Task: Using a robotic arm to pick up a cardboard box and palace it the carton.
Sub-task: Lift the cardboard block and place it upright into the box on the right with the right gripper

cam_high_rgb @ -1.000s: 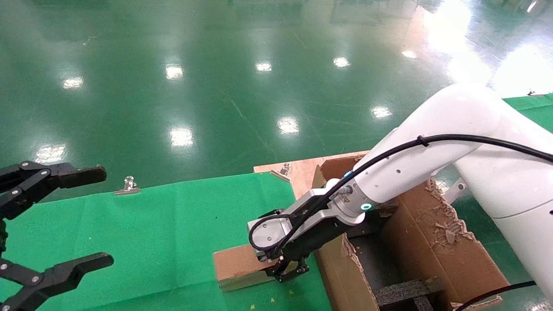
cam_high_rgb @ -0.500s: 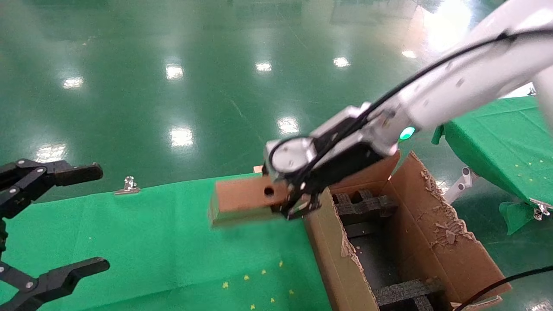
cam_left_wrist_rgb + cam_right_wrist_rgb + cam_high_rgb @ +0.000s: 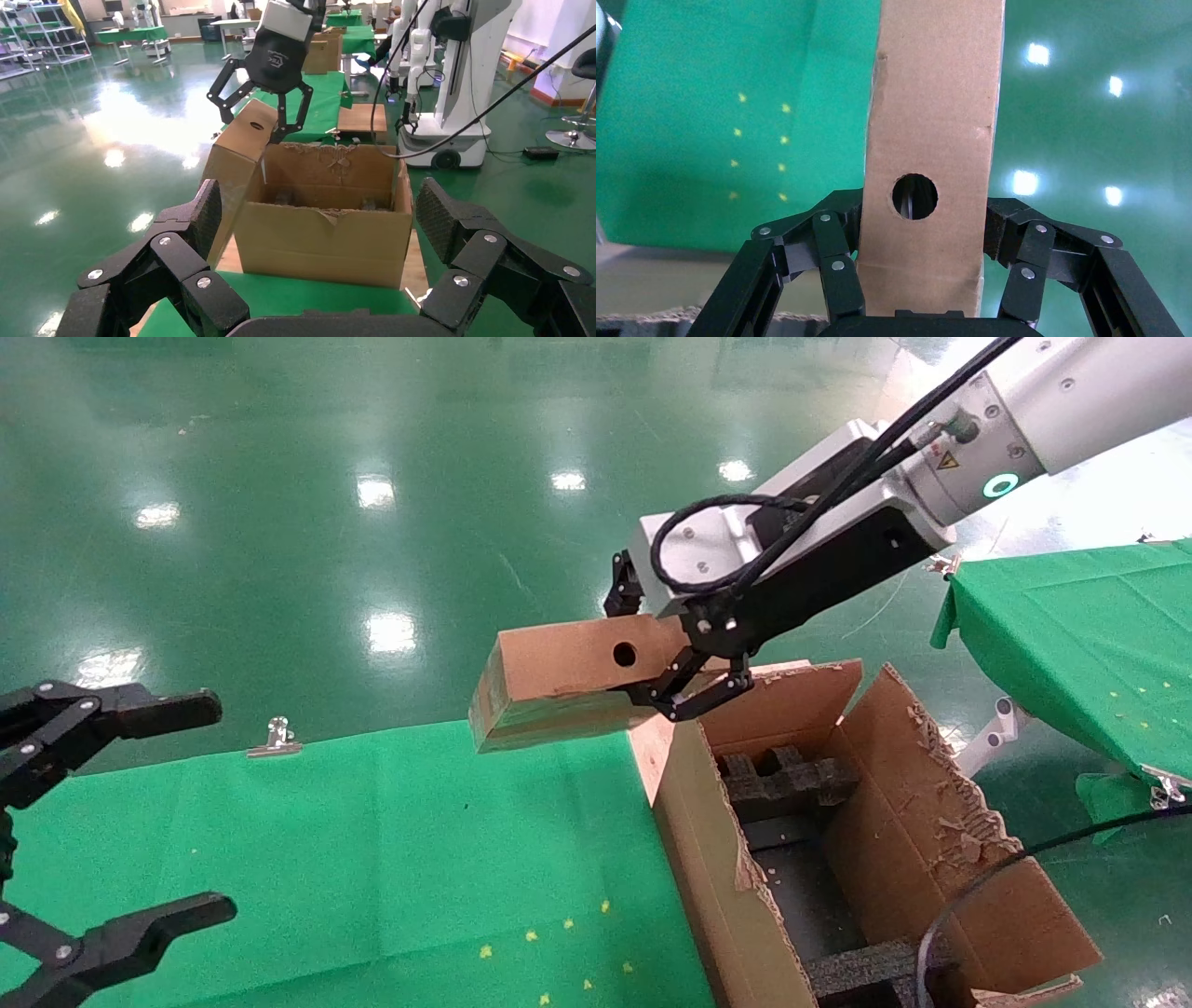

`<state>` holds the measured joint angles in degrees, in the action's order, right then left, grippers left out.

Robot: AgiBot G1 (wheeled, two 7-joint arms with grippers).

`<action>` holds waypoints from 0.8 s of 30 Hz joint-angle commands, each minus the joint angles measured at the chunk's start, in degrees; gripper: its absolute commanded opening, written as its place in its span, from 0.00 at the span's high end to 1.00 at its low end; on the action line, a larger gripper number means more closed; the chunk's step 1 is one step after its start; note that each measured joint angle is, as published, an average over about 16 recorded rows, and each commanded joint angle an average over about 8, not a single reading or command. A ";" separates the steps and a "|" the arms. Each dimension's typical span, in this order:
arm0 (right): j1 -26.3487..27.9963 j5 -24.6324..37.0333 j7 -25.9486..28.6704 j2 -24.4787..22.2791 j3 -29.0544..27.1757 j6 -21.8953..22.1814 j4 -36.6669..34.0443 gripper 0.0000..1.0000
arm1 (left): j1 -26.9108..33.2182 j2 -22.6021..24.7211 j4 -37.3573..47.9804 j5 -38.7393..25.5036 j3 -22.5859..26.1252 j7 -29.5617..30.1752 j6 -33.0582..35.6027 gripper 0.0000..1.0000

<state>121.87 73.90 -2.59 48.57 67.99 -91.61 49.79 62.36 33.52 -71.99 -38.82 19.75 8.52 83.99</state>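
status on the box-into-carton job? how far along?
Done: pickup. The right gripper is shut on the cardboard box and holds it in the air above the green table.
In hand: the box hangs by the carton, at its far left corner.
Left: move over the opening, lower between the foam inserts, release. Left gripper open, idle.

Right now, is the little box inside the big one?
Out. The right claw holds the box in the air beside the carton.

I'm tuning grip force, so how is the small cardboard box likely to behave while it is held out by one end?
The cardboard box looks stiff: it juts level from the right gripper without sagging. Probably light, since an end pinch carries it. Glossy tape could make it slippery, so it might pivot downward above the carton.
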 commanded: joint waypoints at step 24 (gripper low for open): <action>17.20 -4.59 -6.44 -19.89 30.38 0.07 -11.31 1.00 | 0.00 -0.01 0.00 0.01 0.01 -0.01 -0.01 0.00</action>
<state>138.73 68.72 -8.93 29.23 97.47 -91.54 38.61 62.36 33.52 -71.99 -38.81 19.76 8.51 83.98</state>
